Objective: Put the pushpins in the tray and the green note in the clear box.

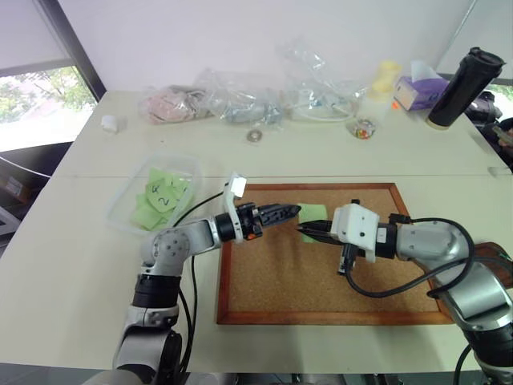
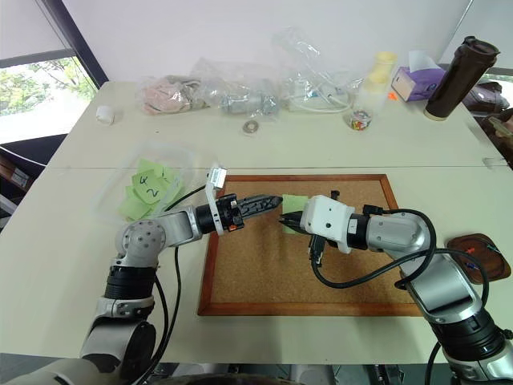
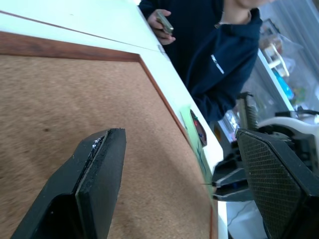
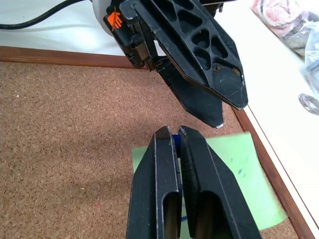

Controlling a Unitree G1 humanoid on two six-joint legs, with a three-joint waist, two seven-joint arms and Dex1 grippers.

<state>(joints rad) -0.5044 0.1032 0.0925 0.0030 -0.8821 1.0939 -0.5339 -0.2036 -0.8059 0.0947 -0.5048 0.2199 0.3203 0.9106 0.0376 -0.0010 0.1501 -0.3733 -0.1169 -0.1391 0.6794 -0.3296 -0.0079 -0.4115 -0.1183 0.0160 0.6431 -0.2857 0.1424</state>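
A large wood-framed corkboard (image 1: 337, 257) lies on the pale table (image 1: 64, 265), and the green note (image 2: 293, 203) rests on it near its far edge. Along the back of the table sit crumpled plastic bags (image 1: 240, 100), a small jar of coloured pins (image 1: 363, 128), a purple tissue box (image 1: 417, 88), a tall dark flask (image 1: 461, 88), a metal ring (image 1: 255, 135) and a small white cap (image 1: 112, 123). In the left wrist view a person in a dark hooded top (image 3: 214, 55) stands beyond the table.

Both arms reach over the corkboard from opposite sides and meet at the note. The left gripper (image 1: 288, 212) points roughly level across the board, its two black fingers spread wide, the tips right at the note's left edge. The right gripper (image 4: 175, 142) angles slightly downward, its fingers pressed together over the note with a small blue object (image 4: 175, 140) pinched between the tips; whether that is a pushpin cannot be told for certain.

The clear box (image 1: 128, 200) sits off the board to the left and holds several green notes (image 1: 160, 196) with handwritten marks. The brown tray (image 2: 479, 255) lies beside the board's right edge, with small coloured specks in it.
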